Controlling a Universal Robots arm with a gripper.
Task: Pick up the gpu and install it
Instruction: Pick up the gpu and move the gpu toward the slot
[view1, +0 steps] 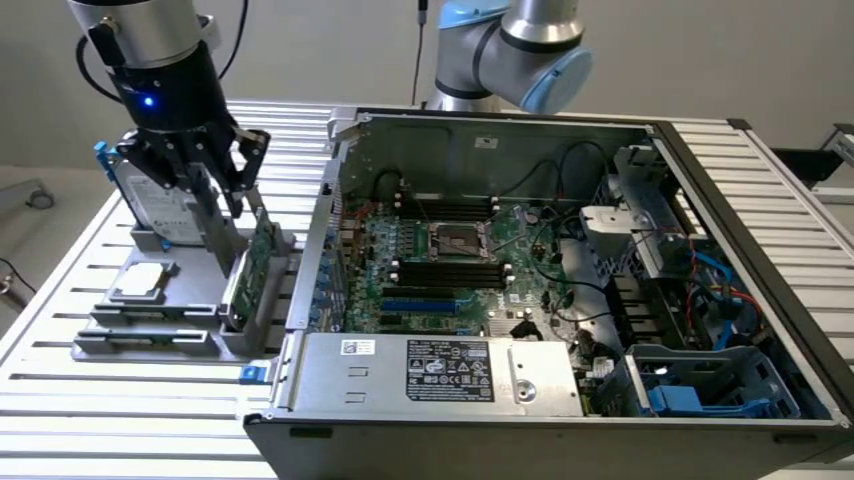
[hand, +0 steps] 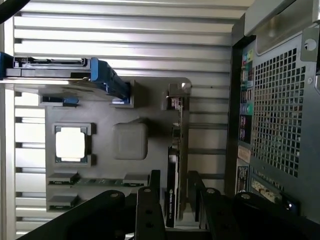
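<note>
Gpu (view1: 254, 268) — stood on edge in grey rack (view1: 147, 345), evidently for top access — claw (view1: 227, 212) fingers apart, straddling it, unclamped.

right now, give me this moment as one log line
gripper: open, straddling gpu | gpu: upright in holder, not lifted | case: open

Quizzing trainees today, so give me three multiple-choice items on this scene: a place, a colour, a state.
1. The gpu is: A) inside the case B) upright in the grey fixture C) flat on the table.
2. The hard drive's frame is: A) blue B) red C) yellow.
3. The end effector is: A) open astride the gpu B) shut on the processor C) parked inside the case.
Answers: B, it stands in a fixture slot; A, its blue edge shows; A, gaps show either side of the gpu.
</note>
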